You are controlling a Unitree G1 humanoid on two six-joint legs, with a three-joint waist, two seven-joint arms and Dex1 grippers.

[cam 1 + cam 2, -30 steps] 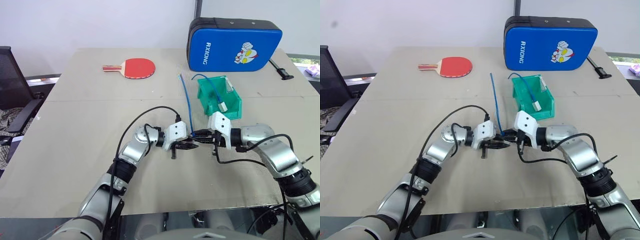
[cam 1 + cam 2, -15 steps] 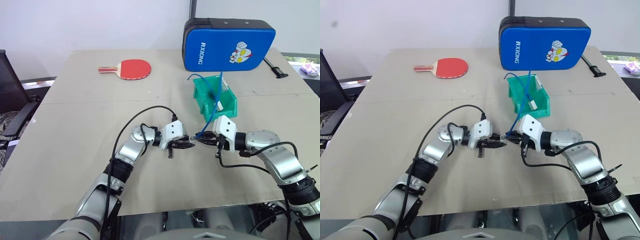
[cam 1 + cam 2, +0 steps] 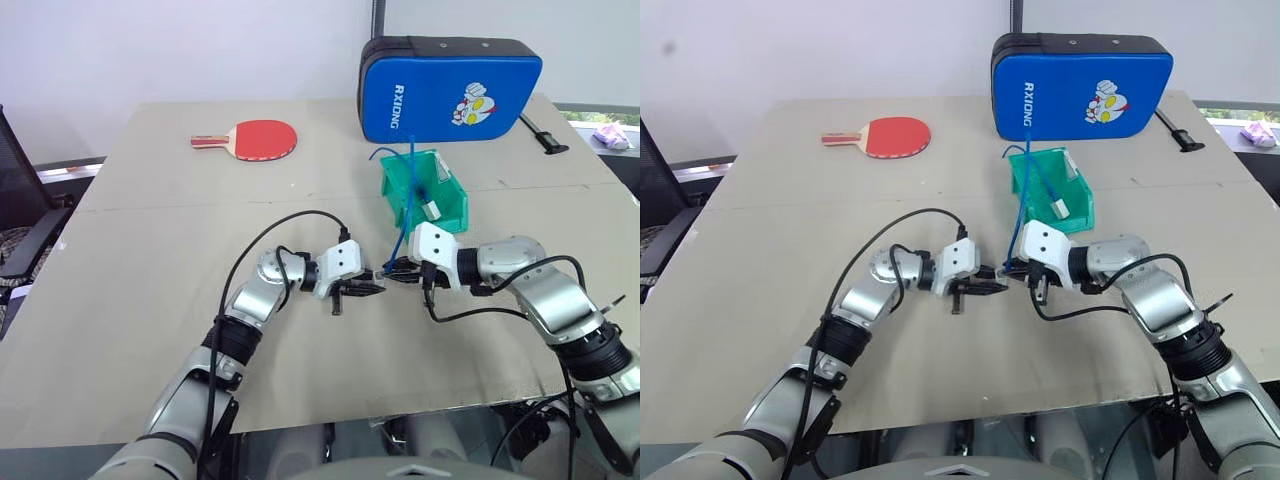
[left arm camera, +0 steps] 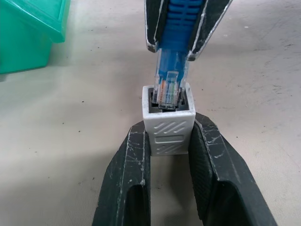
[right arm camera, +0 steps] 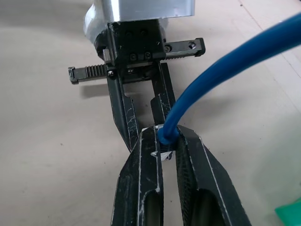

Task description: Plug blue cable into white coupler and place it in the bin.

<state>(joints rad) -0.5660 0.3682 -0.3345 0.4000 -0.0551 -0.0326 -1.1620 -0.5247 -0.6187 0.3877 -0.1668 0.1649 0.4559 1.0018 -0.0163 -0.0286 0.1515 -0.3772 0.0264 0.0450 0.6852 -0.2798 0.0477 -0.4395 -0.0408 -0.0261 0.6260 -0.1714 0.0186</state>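
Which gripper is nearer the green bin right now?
Right. The right gripper, pinching the blue cable, sits just in front of the bin; the left gripper is farther out, holding the white coupler.

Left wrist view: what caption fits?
Left pincer holds the white coupler while the blue cable plug enters its socket.

From my remote station I count two thin bright-blue network cables (image 3: 410, 185), two tiny white plastic coupler blocks (image 4: 168, 128), one small green plastic bin (image 3: 448, 208), one red-faced wooden-handled table tennis paddle (image 3: 258, 139), one large blue padded case (image 3: 450, 90), one beige table (image 3: 150, 260), and two black two-fingered grippers, left (image 3: 372, 288) and right (image 3: 395, 271).
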